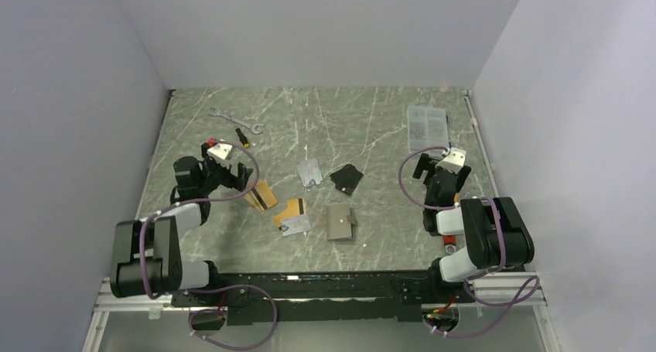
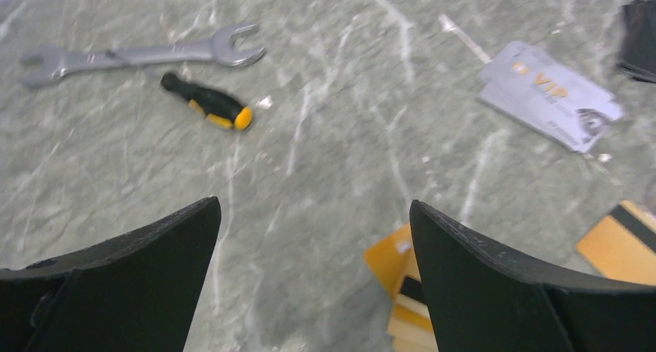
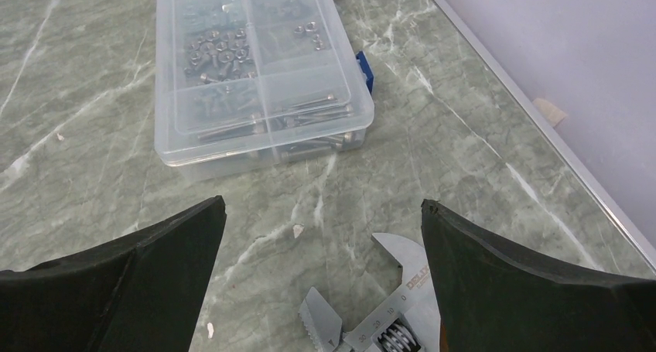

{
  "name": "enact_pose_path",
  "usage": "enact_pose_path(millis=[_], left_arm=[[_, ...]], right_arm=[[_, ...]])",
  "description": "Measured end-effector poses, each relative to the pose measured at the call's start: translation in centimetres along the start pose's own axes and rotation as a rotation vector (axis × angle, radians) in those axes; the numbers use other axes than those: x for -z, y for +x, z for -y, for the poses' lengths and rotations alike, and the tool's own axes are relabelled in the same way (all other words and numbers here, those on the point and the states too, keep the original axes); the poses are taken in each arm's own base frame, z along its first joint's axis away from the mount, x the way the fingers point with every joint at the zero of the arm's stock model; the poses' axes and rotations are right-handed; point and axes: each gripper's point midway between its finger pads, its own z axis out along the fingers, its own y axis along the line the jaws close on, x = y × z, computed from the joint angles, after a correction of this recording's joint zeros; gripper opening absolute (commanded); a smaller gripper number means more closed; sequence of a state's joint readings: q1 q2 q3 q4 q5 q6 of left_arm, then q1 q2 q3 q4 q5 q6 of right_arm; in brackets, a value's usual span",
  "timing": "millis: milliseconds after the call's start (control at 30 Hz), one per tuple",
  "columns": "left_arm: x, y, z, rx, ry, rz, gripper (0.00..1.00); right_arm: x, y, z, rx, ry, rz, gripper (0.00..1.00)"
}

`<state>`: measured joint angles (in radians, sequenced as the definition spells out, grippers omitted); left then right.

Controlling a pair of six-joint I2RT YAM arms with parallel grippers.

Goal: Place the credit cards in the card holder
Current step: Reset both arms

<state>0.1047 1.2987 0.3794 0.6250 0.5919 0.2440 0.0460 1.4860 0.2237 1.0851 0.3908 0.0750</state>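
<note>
Left gripper (image 2: 313, 213) gaping wide, empty. Gold-orange plastic credit card with black stripe (image 1: 261, 196) lies slantwise just beneath it, well left of closed grey-taupe rectangular card holder (image 1: 339, 222). Left arm nearer. Right gripper (image 3: 323, 213) also wide, empty.

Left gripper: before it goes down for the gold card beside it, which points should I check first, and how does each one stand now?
1. Left gripper open and empty: ok, jaws wide apart, nothing between them.
2. Gold card close to it: ok, it lies flat on the table just beside this gripper.
3. That card is single, not stacked: cannot tell; the left wrist view shows layered edges.
4. Card holder open to receive cards: not ok, it looks closed.
5. Right gripper free to help: ok, open and empty, above an adjustable wrench.
</note>
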Motion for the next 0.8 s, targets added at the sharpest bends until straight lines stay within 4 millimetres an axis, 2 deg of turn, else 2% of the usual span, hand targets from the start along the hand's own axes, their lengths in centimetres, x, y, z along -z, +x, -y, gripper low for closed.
enact_pose_path(millis=[133,300,433,500,567,633,767,800], left_arm=[[0.5,1.2,-2.0,0.034,-0.061,-0.001,0.99],[1.0,0.9,-1.4,0.012,-0.065,0.039,0.99],[2.4,1.1,-2.0,0.014,-0.162,0.098,1.00],[3.8,2.5,-1.5,0.017,-0.222,0.138,0.99],[4.7,5.1,-0.6,0.065,-0.243,0.076,0.99],[4.2,4.3,-1.0,0.057,-0.247,0.087,1.00],[2.1,-0.5,-3.6,-0.007,-0.268,0.170,1.00],[2.0,-1.0,-3.7,-0.014,-0.269,0.181,0.99]], right_arm=[[0.0,0.0,-0.1,0.001,-0.002,0.001,1.00],[0.0,-0.1,-0.1,0.000,-0.003,0.004,1.00],[0.0,-0.2,-0.1,-0.001,-0.004,0.007,1.00],[0.0,-0.2,-0.1,-0.001,-0.003,0.007,1.00],[0.0,-0.2,-0.1,-0.001,-0.004,0.007,1.00],[0.0,-0.2,-0.1,-0.001,-0.003,0.007,1.00],[0.0,-0.2,-0.1,-0.001,-0.001,0.007,1.00],[0.0,-0.1,-0.1,-0.001,-0.001,0.006,1.00]])
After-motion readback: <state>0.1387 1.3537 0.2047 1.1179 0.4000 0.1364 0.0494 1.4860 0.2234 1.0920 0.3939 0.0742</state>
